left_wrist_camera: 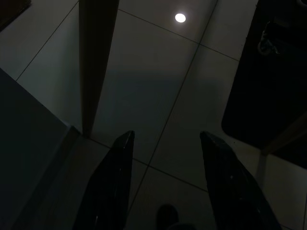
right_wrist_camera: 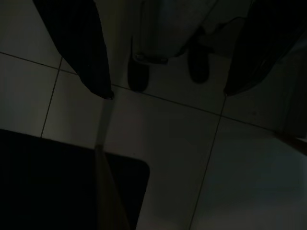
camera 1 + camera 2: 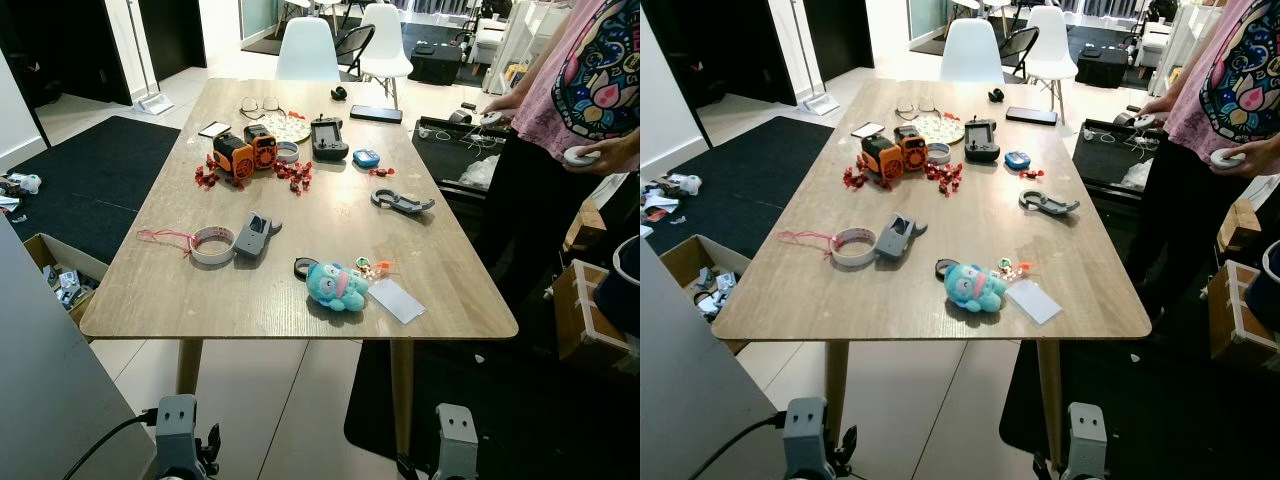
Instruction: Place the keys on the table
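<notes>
Keys lying on the table near its near edge, touching a blue plush and beside a white card. Well below, under the table, left gripper and right gripper hanging over floor tiles, fingers spread wide, empty. Person standing far right.

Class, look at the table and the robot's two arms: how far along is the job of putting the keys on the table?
Done: a blue plush keychain with a white card lies near the table front edge, seemingly the keys; I cannot make out actual keys. In hand: nothing. The left gripper and right gripper hang open over the floor, holding nothing. Left: apparently nothing, if that bundle is the keys.
</notes>
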Available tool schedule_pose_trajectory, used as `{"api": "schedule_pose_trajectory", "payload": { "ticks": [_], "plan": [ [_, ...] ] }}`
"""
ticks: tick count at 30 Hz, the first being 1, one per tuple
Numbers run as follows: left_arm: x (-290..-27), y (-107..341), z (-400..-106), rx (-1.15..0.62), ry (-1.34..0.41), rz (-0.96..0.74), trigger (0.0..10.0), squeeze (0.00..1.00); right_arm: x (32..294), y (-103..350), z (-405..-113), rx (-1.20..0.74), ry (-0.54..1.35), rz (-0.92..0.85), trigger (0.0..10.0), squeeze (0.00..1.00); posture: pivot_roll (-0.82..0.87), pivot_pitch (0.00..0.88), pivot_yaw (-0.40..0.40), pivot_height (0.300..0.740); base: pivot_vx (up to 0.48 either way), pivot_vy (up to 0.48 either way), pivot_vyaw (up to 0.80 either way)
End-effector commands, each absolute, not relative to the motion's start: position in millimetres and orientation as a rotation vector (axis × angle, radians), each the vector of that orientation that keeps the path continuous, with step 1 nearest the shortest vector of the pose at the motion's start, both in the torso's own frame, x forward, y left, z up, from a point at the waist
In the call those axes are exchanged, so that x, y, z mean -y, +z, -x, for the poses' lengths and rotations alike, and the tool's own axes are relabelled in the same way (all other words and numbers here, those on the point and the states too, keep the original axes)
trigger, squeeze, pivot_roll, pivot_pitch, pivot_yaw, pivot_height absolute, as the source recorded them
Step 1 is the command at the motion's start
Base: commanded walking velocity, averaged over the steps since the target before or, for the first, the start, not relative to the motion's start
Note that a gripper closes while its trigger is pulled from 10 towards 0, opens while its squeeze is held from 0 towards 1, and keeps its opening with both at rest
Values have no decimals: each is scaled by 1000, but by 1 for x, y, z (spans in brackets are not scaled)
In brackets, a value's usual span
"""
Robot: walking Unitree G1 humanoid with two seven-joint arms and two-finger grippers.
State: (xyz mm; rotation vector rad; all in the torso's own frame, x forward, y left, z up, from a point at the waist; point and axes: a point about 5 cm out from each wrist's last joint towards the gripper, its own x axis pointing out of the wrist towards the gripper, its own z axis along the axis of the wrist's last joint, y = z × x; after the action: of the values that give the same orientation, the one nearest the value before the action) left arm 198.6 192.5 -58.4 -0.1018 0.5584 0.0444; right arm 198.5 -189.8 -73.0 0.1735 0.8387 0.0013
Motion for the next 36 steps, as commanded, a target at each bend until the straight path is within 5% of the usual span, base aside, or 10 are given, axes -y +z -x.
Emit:
{"api": "schedule_pose_trajectory", "payload": {
  "ticks": [1, 27, 36],
  "plan": [
    [-191, -60, -196, -566, 48, 121, 10000, 0, 188, -75, -195, -848, 10, -168, 10000, 0, 45, 51, -19, 740, -240, 0, 0],
    [-194, -60, -194, -561, 46, 116, 10000, 0, 184, -76, -194, -854, 23, -162, 10000, 0, 51, 58, -19, 740, -292, 0, 0],
    [-195, -58, -195, -546, 44, 102, 10000, 0, 184, -76, -194, -854, 25, -161, 10000, 0, 54, 58, -18, 740, 0, 0, 0]
  ]
}}
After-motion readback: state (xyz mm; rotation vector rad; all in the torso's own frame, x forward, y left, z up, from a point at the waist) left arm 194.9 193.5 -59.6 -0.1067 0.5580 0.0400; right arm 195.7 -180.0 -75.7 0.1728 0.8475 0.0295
